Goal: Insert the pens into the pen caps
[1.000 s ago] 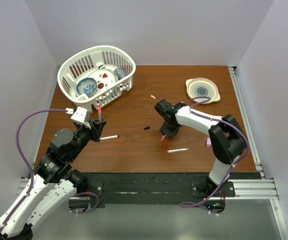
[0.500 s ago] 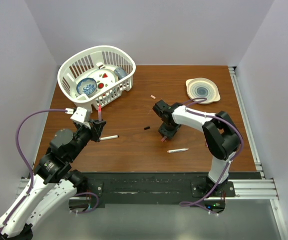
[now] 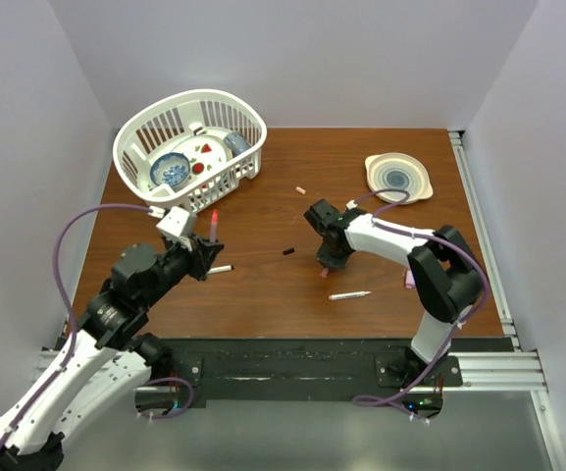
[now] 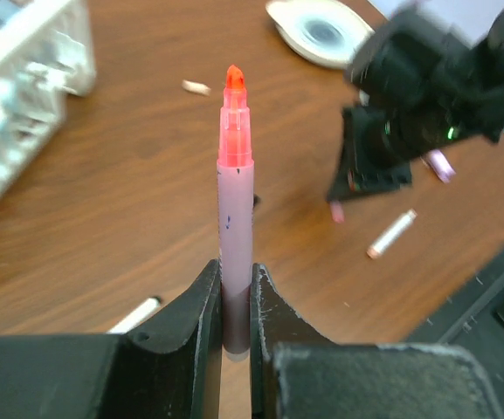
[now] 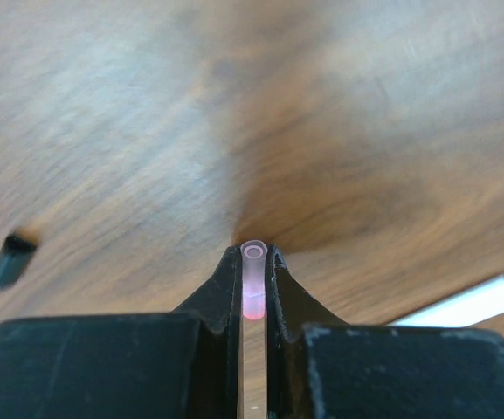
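Left claw (image 4: pixel 235 272) is clamped tight on the pink pen (image 4: pixel 235 201). It grips the barrel low down, so the pen stands straight up out of the jaws with its orange-red tip bare on top. Right claw (image 5: pixel 252 259) is squeezed shut on the pinkish cap (image 5: pixel 252 278), open mouth pointing away from the wrist, low over the table (image 3: pixel 263 294). Can't tell if the cap is touching the wood.

So progress-wise I'd call it barely started: nothing looks capped yet. One pen and one cap are in hand, but the two claws sit well apart, so the actual mating step isn't done. My guess is that's the step in hand now: line the tip up with that little open mouth and push.

Everything else is loose on the table. Nearest the arms is a white pen (image 3: pixel 349 294), with what looks like a lilac pen (image 3: pixel 409 280) tucked beside the right arm. Another white pen (image 3: pixel 219 268) lies just beside the left claw. Mid-table is the dark cap (image 3: pixel 288 251), and further back there's a pale pink cap (image 3: pixel 300 190). All of those are waiting their turn.

Way at the back are the white basket (image 3: pixel 226 184) on the left and a plate (image 3: pixel 398 178) on the right, neither involved as far as I can see.
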{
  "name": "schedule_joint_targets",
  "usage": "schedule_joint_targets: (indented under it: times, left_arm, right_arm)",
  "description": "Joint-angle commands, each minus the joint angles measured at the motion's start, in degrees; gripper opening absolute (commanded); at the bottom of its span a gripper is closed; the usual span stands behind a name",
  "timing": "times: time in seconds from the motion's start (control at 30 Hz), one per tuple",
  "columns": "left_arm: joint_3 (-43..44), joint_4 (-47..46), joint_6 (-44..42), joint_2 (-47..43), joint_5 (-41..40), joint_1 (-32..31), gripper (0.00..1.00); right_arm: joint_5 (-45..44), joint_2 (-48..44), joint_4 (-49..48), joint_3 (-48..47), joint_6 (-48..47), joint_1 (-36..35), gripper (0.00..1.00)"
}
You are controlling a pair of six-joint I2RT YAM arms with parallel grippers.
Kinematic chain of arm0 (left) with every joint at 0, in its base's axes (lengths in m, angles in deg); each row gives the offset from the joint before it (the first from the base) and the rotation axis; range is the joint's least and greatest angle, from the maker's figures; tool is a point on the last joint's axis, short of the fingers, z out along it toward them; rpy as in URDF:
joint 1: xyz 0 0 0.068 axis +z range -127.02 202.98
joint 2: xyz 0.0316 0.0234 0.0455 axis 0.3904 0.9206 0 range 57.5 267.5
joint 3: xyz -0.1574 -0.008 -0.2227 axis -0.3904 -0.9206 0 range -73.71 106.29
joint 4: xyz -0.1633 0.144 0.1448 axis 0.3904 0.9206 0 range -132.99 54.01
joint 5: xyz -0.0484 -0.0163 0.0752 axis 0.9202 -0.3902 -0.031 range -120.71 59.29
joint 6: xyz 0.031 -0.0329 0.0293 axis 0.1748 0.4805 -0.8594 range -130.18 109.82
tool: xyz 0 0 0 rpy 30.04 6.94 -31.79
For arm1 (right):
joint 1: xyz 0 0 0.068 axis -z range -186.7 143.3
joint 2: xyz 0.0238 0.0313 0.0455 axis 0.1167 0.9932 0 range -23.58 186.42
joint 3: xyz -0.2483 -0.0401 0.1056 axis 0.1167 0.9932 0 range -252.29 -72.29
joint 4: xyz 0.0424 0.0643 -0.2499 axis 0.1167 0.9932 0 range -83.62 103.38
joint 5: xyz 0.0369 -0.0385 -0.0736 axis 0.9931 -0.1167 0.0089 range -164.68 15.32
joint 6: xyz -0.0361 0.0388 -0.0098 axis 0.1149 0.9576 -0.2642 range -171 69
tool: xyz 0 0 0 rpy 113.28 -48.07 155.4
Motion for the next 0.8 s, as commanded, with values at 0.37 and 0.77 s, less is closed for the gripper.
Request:
schedule_joint_targets:
  times: [0.37, 0.77]
  left_arm:
    - [-3.45, -23.38, 16.22, 14.96, 31.01, -0.10, 0.00]
    - [-8.90, -37.01, 27.84, 15.92, 34.00, -0.10, 0.00]
  right_arm:
    - [27.62, -35.75, -48.13, 11.70, -24.68, 0.08, 0.00]
    - [33.08, -39.03, -71.89, 19.80, -17.45, -0.98, 0.00]
